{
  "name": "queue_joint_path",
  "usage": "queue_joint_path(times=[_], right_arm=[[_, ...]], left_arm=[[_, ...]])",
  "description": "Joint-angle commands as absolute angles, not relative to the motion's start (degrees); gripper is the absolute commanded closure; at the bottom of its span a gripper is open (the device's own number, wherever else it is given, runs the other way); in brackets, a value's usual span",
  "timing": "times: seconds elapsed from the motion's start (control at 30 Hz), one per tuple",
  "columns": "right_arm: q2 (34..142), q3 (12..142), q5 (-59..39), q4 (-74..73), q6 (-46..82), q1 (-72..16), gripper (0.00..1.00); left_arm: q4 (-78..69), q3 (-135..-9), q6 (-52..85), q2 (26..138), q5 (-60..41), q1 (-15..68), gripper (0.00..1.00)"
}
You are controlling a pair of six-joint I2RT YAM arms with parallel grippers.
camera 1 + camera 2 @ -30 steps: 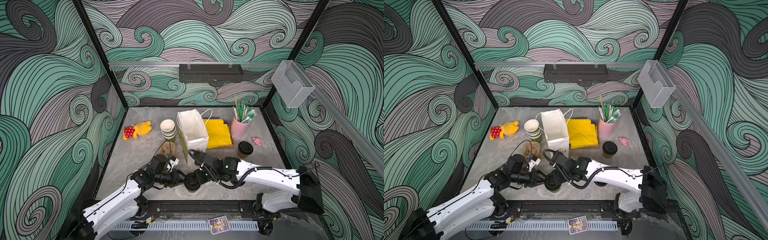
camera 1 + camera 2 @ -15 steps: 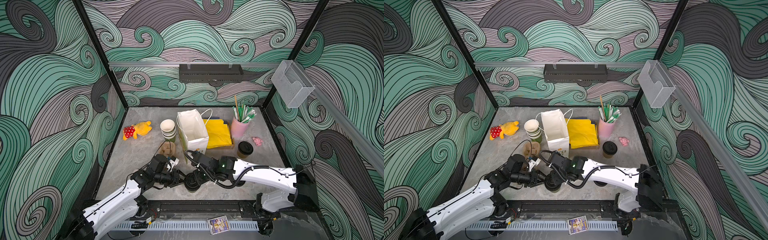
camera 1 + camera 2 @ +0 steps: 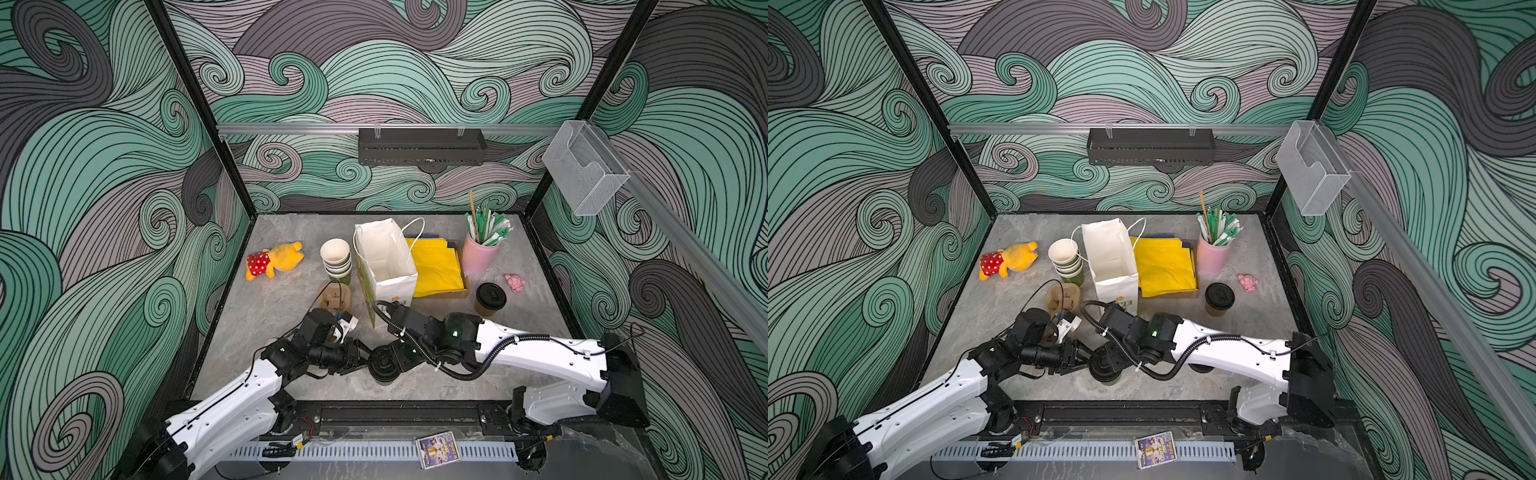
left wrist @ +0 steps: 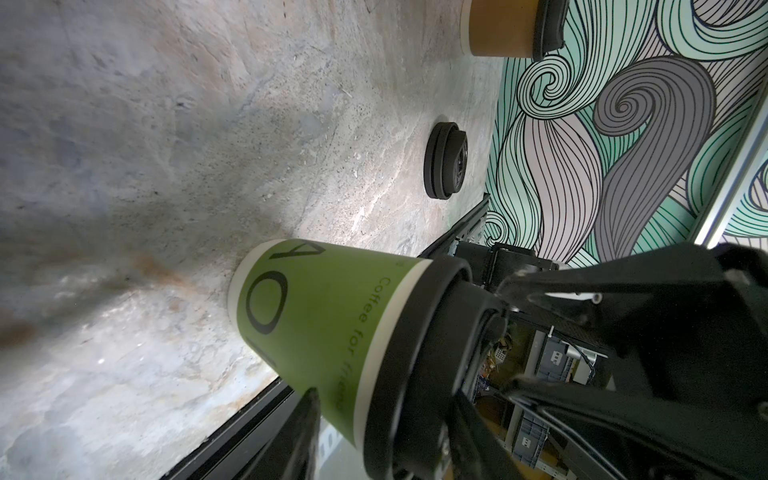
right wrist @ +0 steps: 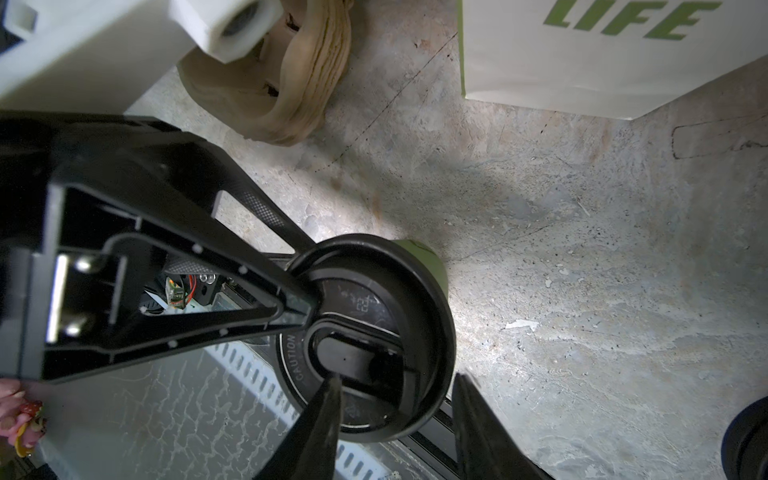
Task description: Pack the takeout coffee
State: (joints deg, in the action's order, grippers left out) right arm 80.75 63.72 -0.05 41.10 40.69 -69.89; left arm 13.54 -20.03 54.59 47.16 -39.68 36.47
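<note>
Nothing's going in the bag (image 3: 390, 291) yet: left gripper (image 3: 362, 355) is gripping the green cup (image 4: 316, 316) up front, right gripper (image 5: 397, 382) is straddling its lid (image 5: 365, 316) part-open, grip unclear; brown cup (image 3: 489, 300) standing near the bag.

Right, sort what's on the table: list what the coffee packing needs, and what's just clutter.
Needed: green lidded cup, tan lidded cup, white paper bag.
Clutter: yellow plush toy, stacked lidless cups, yellow napkins, pink straw holder, pink toy, loose black lid.
</note>
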Motion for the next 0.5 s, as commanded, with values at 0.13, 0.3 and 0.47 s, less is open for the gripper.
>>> queue_joint_path(times=[0.13,0.3,0.47], right_arm=[[83.9,65.4,-0.8,44.1,39.9,-70.2,0.61],[86.1,67.6,1.1,47.9,39.6,-70.7,0.64],[87.7,68.7,2.1,49.9,39.7,-71.0,0.66]], left_arm=[[18.5,-20.7,53.6,47.9,-37.8,37.0,0.52],[18.5,-20.7,53.6,48.1,-37.8,36.9,0.52],[18.4,-20.7,53.5,48.4,-37.9,36.9,0.52]])
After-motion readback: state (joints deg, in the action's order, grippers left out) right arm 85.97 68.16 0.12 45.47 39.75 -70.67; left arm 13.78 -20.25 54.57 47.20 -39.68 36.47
